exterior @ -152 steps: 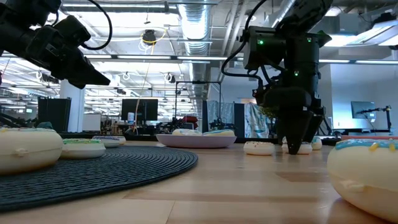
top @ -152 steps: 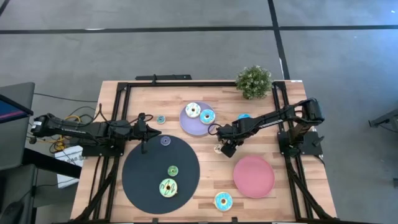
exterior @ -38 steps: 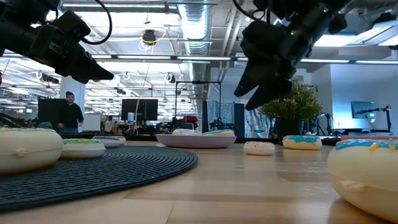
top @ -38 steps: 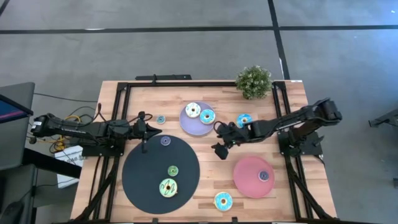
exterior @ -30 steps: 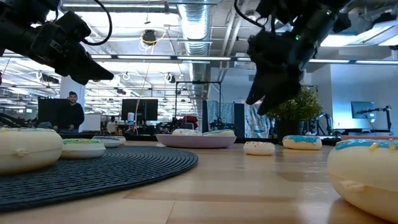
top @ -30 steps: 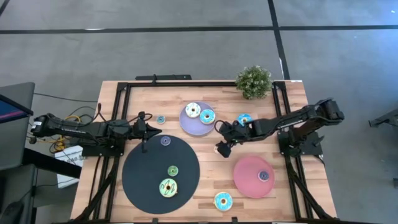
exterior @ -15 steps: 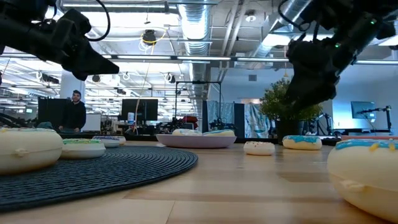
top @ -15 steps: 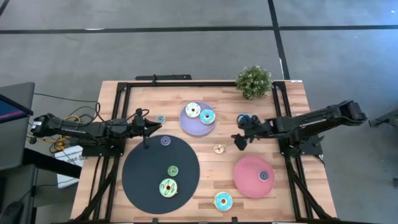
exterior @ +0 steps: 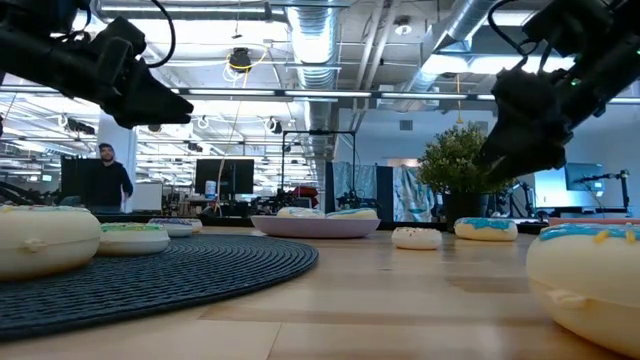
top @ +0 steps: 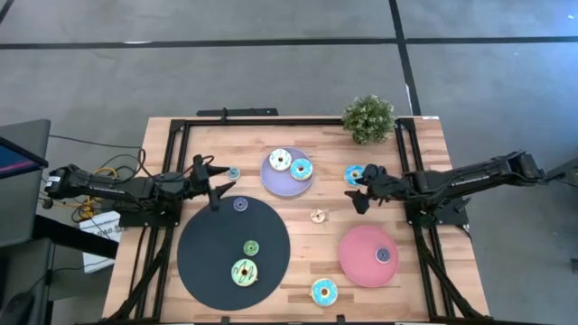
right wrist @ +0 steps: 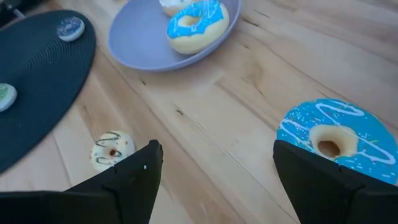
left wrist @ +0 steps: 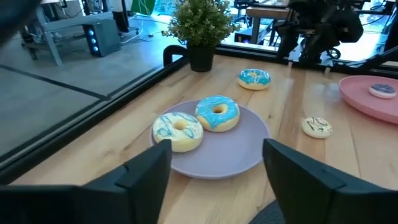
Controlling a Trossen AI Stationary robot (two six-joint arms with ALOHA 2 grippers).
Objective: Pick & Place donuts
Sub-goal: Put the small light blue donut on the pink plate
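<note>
**Donuts spread over three plates and bare table, both grippers empty**

Nearest edge: one blue-iced donut (top: 324, 292) lay on the bare wood, between the black plate (top: 200, 264) and the pink plate (top: 359, 264).

On the black plate, at the near left — a large green-iced donut (top: 243, 272) at its near side, a small green one (top: 251, 246) just beyond it, and a small purple one (top: 239, 205) close to the far rim. The pink plate, at the near right, carried a single small donut (top: 382, 255), dark in colour, toward its right side.

Mid-table: a small cream donut (top: 317, 216) sat alone on the wood, apart from every plate.

Left gripper (top: 210, 181) hung above the far-left rim of the black plate, fingers spread apart, nothing between them. A small blue donut (top: 233, 172) lay on the wood just to its right.

Right gripper (top: 359, 191) hovered at the table's right, fingers wide apart and empty — the blue donut with white lines (right wrist: 329, 139) lay on the wood just beside it, not gripped.

Farther back: the lavender plate (top: 281, 182) held two donuts touching side by side, a white one with blue streaks (top: 280, 160) and a blue one (top: 301, 169).

Far right corner: a small potted plant (top: 368, 118).
</note>
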